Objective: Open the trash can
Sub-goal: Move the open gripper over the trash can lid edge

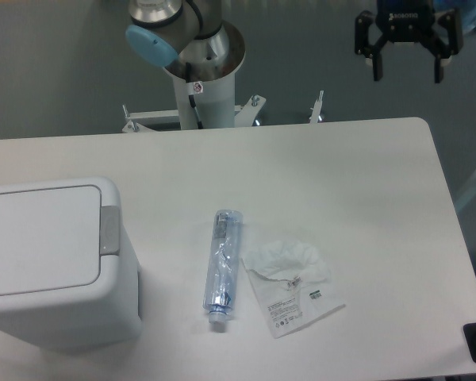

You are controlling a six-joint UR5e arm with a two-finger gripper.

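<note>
Here the boxy white trash can [51, 266] sits lid-down, grey tab showing, while the pincer [406, 70] hangs apart.

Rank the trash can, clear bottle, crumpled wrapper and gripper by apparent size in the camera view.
1. trash can, by far.
2. and 3. crumpled wrapper and clear bottle: alike, unranked.
4. gripper, cut off by the frame's top edge, so unsure.

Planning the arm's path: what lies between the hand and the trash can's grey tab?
In the camera view dark floor, part of a white stand and then bare white table lie between the hand and the trash can; the bottle lies nearer the camera, off that line.
</note>
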